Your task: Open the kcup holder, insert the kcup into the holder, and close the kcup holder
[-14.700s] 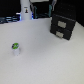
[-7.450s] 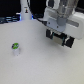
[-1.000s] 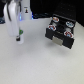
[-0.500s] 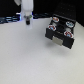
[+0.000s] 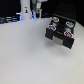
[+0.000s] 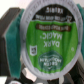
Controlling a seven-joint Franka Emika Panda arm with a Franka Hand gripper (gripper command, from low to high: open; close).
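The wrist view is filled by the kcup (image 6: 47, 37), a white pod whose round green lid faces the camera. My gripper (image 6: 46, 41) is shut on it, with a teal finger pad (image 6: 12, 36) against one side and another teal pad (image 6: 80, 46) against the other. In the exterior view the black kcup holder (image 5: 61, 30) stands at the right with its tray pulled out, showing pods with red and blue tops in round slots. My arm (image 5: 33, 7) is at the top edge, left of the holder and apart from it. The kcup is a small white shape below the gripper there.
A white tabletop (image 5: 30, 55) spreads across the exterior view's left and front. Dark equipment and a blue-lit patch (image 5: 10, 19) line the far edge behind the arm.
The arm has risen and shifted toward the exterior view's right, closer to the holder. The holder's tray has stayed pulled out.
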